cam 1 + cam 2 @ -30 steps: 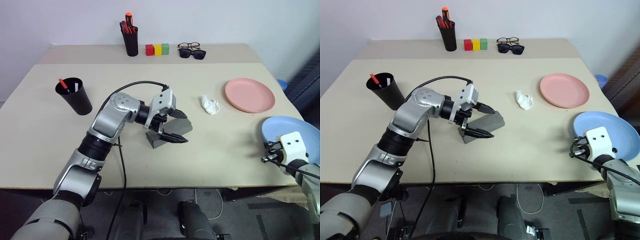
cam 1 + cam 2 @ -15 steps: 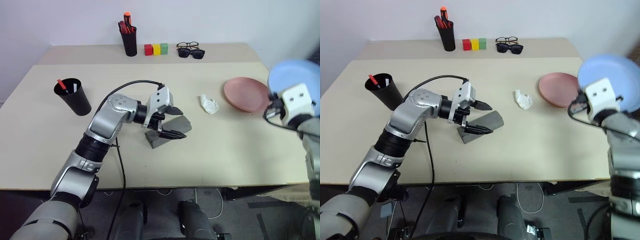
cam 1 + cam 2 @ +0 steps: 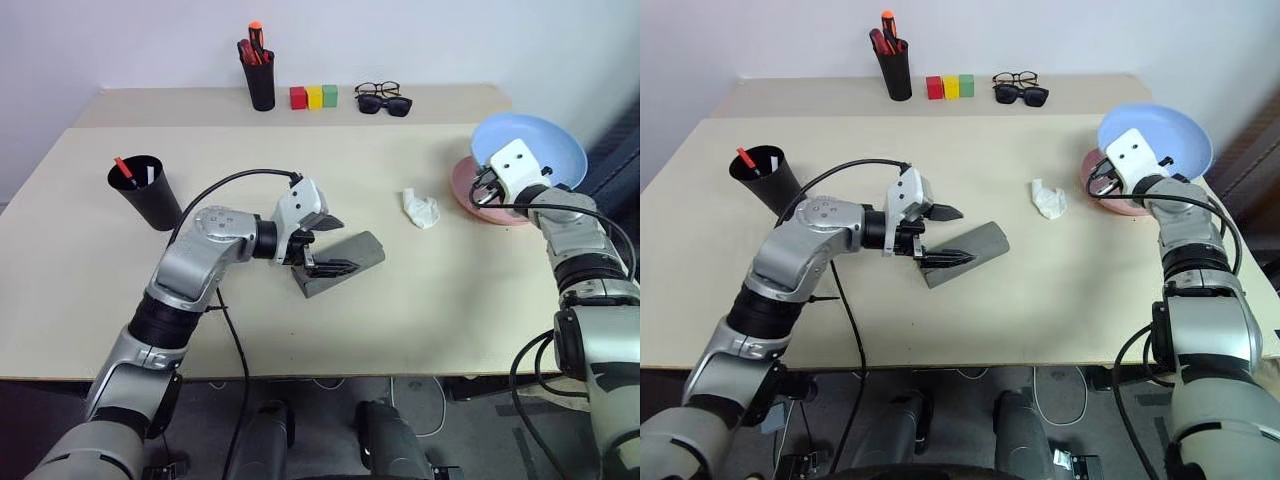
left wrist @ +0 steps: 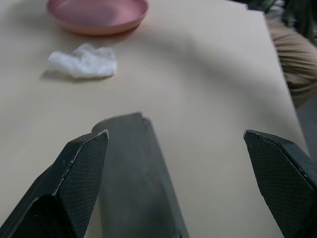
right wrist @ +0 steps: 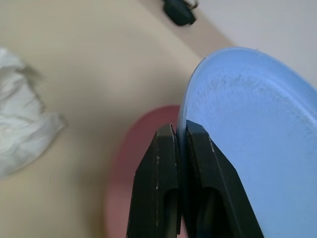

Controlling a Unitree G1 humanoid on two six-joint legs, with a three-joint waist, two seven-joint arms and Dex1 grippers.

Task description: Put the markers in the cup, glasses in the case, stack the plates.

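On my far left the black tapered plastic cup (image 3: 146,190) stands near the beige worktop's (image 3: 420,300) edge, one slim red marker (image 3: 125,170) leaning inside; bare surface stretches ahead of it. At the back wall sit a straight black pen holder (image 3: 261,78), three coloured blocks (image 3: 314,97) and two pairs of spectacles (image 3: 382,99), well apart from my arms. Mid-worktop, my left claw (image 3: 322,244) reaches sideways with its fingers spread wide, straddling the end of the matte grey hard-shell case (image 3: 345,262) without gripping it. A crumpled white tissue (image 3: 420,208) lies between case and plates. At the right edge, my right claw (image 5: 179,148) is pinched tight on the smooth light blue plate's (image 3: 540,146) rim, holding it tilted above the salmon pink plate (image 3: 468,190).
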